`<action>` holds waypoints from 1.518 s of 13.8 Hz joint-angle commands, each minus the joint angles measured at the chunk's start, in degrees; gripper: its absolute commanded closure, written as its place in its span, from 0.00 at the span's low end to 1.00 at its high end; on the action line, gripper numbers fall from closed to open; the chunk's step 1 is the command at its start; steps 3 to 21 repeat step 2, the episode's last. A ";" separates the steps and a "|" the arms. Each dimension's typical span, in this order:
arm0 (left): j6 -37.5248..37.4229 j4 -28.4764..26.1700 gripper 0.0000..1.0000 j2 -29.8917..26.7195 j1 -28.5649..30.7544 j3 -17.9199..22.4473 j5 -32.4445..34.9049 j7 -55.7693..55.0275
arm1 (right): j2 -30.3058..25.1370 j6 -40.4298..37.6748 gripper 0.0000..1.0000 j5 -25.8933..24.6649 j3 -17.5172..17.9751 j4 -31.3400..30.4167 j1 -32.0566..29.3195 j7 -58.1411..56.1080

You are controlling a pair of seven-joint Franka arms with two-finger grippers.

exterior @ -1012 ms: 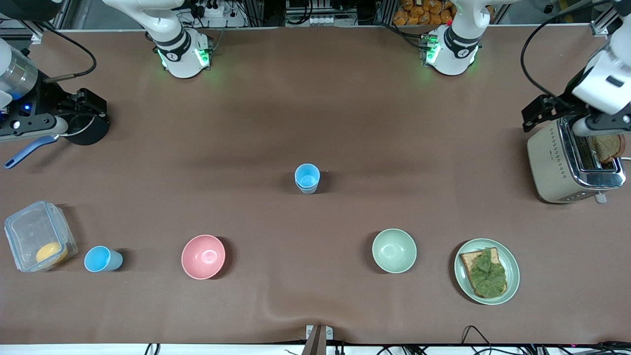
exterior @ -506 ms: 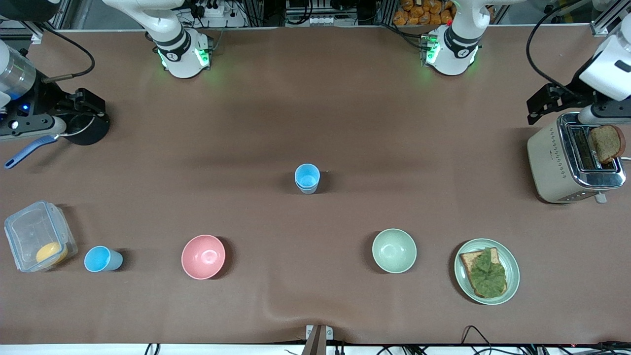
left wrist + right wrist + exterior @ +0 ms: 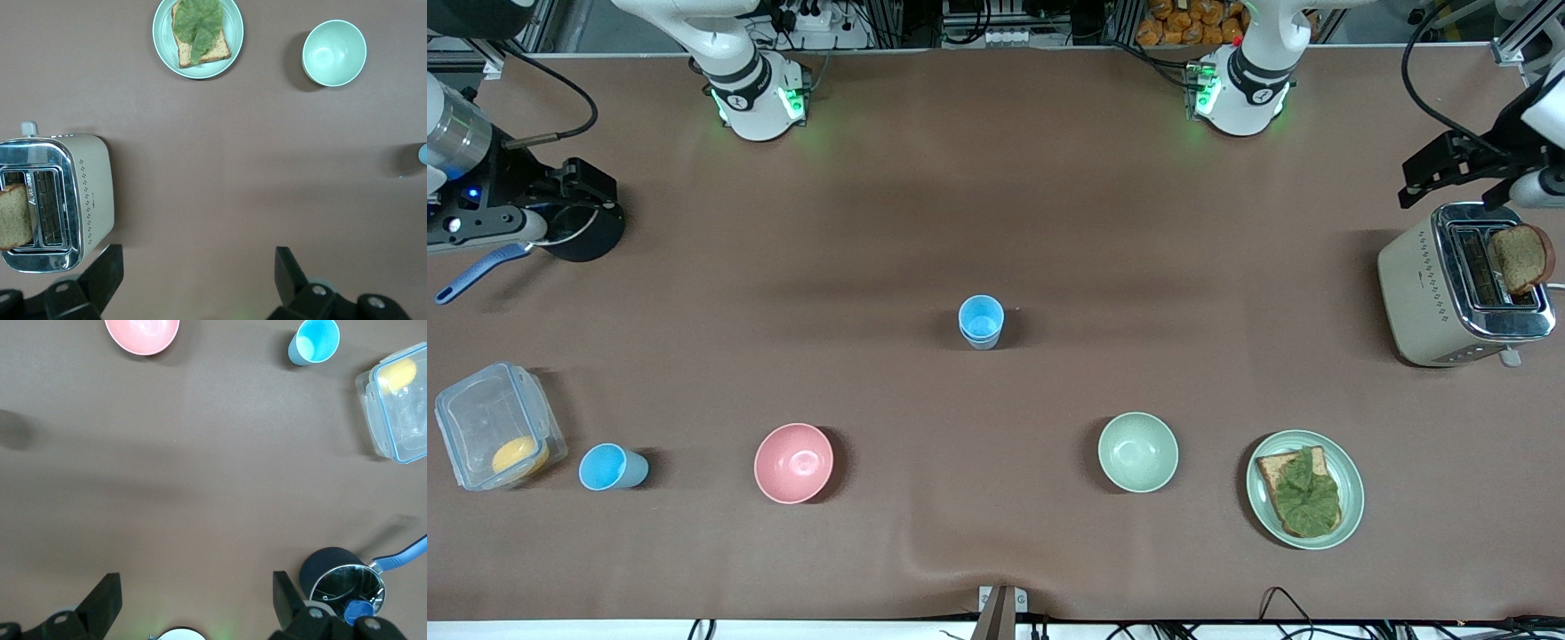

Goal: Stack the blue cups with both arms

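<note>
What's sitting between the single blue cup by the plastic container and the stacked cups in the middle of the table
Nothing visible blocks a lifted carry. The pink bowl stands beside the single blue cup toward the table's middle, but nearer the front camera than the straight line to the stacked cups. The right gripper is open.

1. Front view looks steeply down from high across the table [image 3: 996, 178], facing both arm bases.
2. Left wrist view looks straight down from well above; toaster [image 3: 57, 203] beside one jaw; shares pale green bowl [image 3: 333, 52].
3. Right wrist view likewise; shares pink bowl [image 3: 141, 333].
</note>
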 commanded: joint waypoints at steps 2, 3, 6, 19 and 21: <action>-1.44 1.36 0.00 0.76 0.13 -0.17 -1.13 1.59 | 0.32 -0.96 0.00 0.11 0.97 1.18 -1.22 -0.21; -1.44 1.36 0.00 0.76 0.13 -0.17 -1.13 1.59 | 0.32 -0.96 0.00 0.11 0.97 1.18 -1.22 -0.21; -1.44 1.36 0.00 0.76 0.13 -0.17 -1.13 1.59 | 0.32 -0.96 0.00 0.11 0.97 1.18 -1.22 -0.21; -1.44 1.36 0.00 0.76 0.13 -0.17 -1.13 1.59 | 0.32 -0.96 0.00 0.11 0.97 1.18 -1.22 -0.21; -1.44 1.36 0.00 0.76 0.13 -0.17 -1.13 1.59 | 0.32 -0.96 0.00 0.11 0.97 1.18 -1.22 -0.21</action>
